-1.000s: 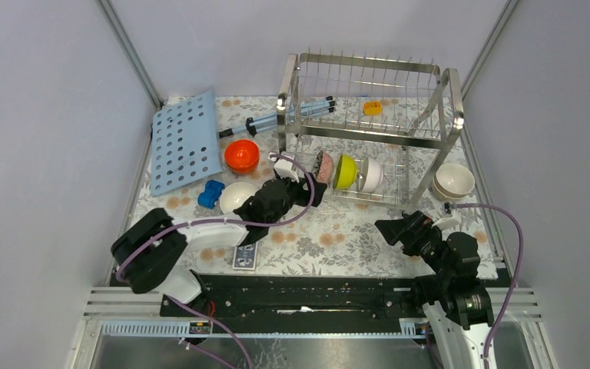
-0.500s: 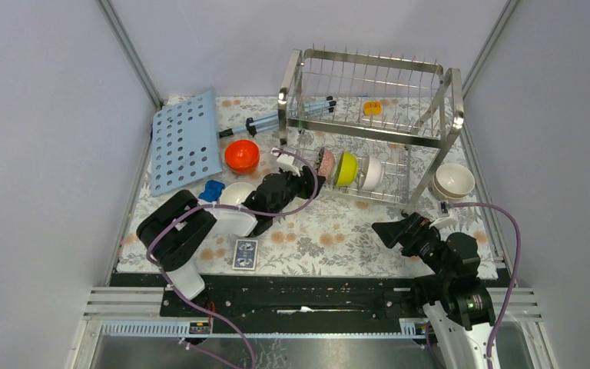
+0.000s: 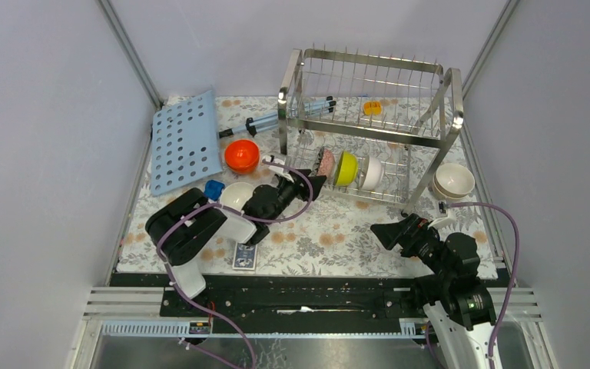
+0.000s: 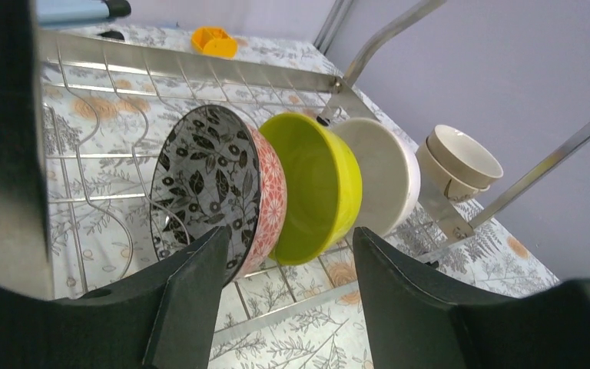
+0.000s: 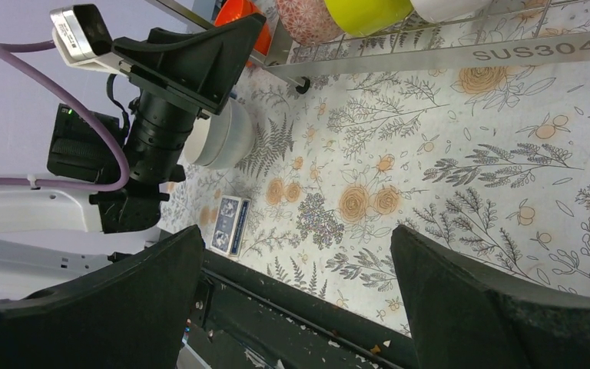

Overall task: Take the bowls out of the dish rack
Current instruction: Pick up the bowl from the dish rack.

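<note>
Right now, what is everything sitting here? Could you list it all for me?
dish rack: one, shiny steel, far middle
patterned bowl: one, black and pink, on edge in the rack
yellow-green bowl: one, in the rack, next to it
white rack bowl: one, in the rack, rightmost
stacked bowls: two, cream, right of the rack
orange bowl: one, left of the rack
loose white bowls: two, stacked, by the left arm
perforated board: one, light blue, far left
small toy: one, blue, near that board
card box: one, blue, near edge
yellow piece: one, behind the rack
tablecloth: one, floral
left gripper: black, open, facing the patterned bowl
right gripper: black, open, above the cloth
</note>
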